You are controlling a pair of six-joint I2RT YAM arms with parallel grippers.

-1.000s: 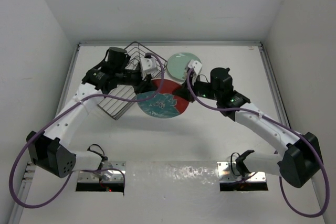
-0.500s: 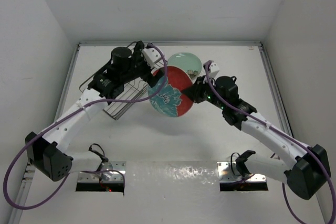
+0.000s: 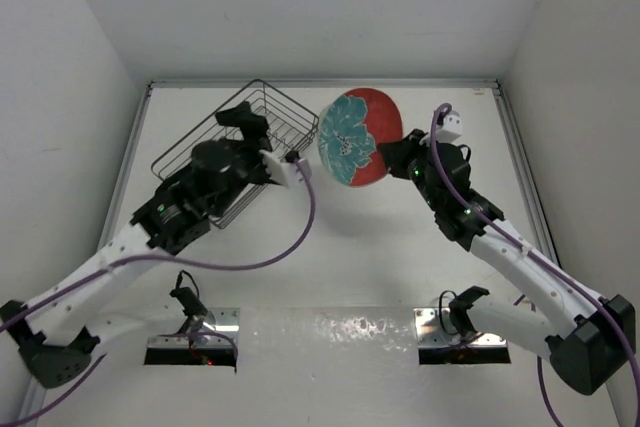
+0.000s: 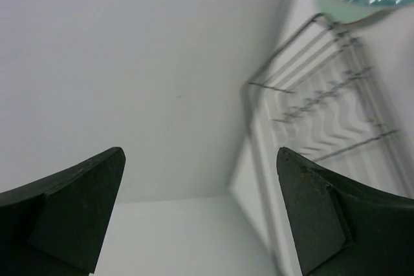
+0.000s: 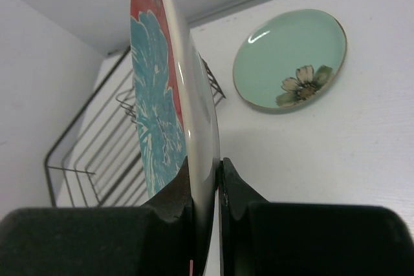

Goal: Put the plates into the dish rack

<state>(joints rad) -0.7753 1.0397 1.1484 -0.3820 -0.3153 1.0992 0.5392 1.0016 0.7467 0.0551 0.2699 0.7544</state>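
Red plate (image 3: 355, 137): lifted on edge, right gripper (image 5: 206, 179) pinching its rim.
Left gripper (image 4: 200, 179): just released, jaws wide, pulled back.
Rack (image 3: 285, 112): I'd slot it next.

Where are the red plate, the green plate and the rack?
red plate (image 3: 358, 137), top view, its patterned face.
green plate (image 5: 290, 59), right wrist view, its middle.
rack (image 3: 285, 115), top view, its wire wall.
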